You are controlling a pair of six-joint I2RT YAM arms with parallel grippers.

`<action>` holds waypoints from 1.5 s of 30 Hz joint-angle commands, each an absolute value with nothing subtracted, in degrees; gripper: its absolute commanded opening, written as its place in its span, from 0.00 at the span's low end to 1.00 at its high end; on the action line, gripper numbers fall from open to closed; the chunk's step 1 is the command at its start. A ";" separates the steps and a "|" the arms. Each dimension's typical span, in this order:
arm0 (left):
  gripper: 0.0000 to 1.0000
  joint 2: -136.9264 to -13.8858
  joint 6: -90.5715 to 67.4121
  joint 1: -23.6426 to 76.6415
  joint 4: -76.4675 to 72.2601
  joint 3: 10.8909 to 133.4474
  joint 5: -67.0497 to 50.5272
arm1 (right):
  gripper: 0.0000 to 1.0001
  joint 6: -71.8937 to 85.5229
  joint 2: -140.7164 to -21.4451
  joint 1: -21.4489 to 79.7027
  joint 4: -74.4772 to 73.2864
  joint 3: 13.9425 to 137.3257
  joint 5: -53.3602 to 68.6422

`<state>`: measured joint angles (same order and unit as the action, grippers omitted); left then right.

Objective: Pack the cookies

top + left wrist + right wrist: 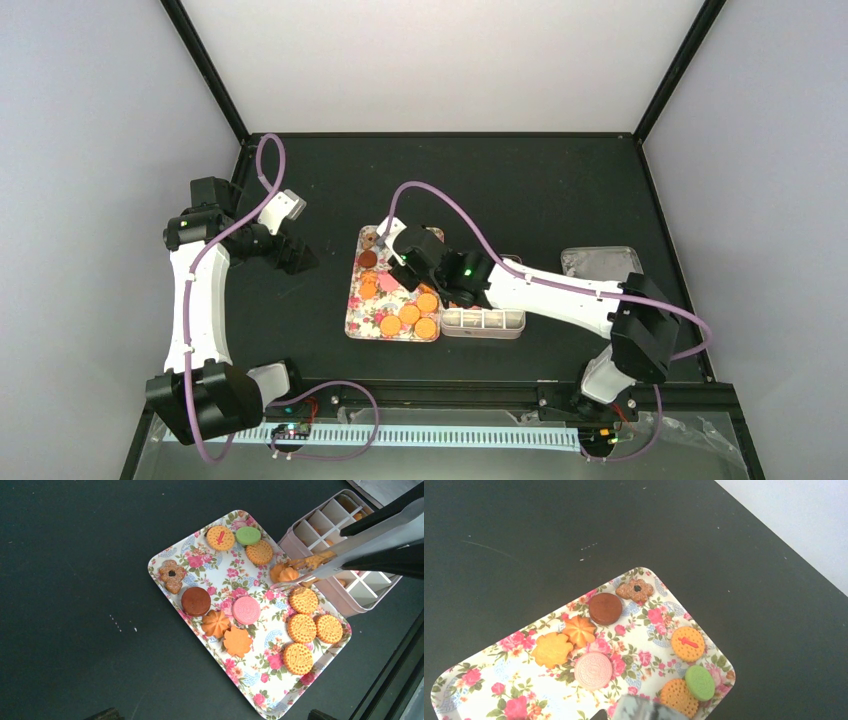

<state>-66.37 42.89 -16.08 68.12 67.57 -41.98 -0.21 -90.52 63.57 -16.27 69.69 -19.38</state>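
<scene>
A: L side first, what's there?
B: Mid-left of the top view, the left gripper hangs well apart from the tray. Fingers spread wide, nothing in them.

A: And the cookies?
B: Most lie flat on the flowered tray, centre of frame. Brown, pink and green ones sit twd its upper-left half, golden rounds twd the lower right. A few are already in cells of the divided box, upper right of the L wrist view, right against the tray's edge.

A: R arm?
B: The right gripper is clenched on the metal tongs, coming in from the upper right. The tong tips are at the tray edge by the box wall, around a small orange swirl cookie. Can't tell if it's pinched or only touched.

A: How to do this step well?
B: My read: keep the squeeze even, since a small smooth cookie prob. slips or twists. Lift clear of the box wall before crossing, pick an empty cell, go down into it, then ease off. Don't nudge the box.
</scene>
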 commanded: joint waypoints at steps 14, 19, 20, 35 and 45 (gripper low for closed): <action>0.99 -65.95 43.35 -16.45 68.80 69.76 -42.35 | 0.08 1.06 -88.81 62.40 -13.10 70.84 -18.03; 0.99 -65.98 43.24 -16.47 68.98 69.96 -42.46 | 0.07 0.60 -84.91 62.09 -13.27 73.25 -16.62; 0.99 -65.93 43.25 -16.45 68.97 69.96 -42.45 | 0.07 0.80 -84.05 61.89 -13.35 73.49 -16.31; 0.99 -65.42 43.89 -16.44 69.25 69.67 -44.36 | 0.07 12.05 -61.36 46.59 -17.57 63.21 5.58; 0.99 -65.53 43.46 -16.44 67.39 68.56 -47.54 | 0.07 8.52 -50.25 44.21 -35.79 58.77 -9.66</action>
<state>-66.37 42.92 -16.08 68.10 68.12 -44.42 9.52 -51.75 44.58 -27.92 59.42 -3.22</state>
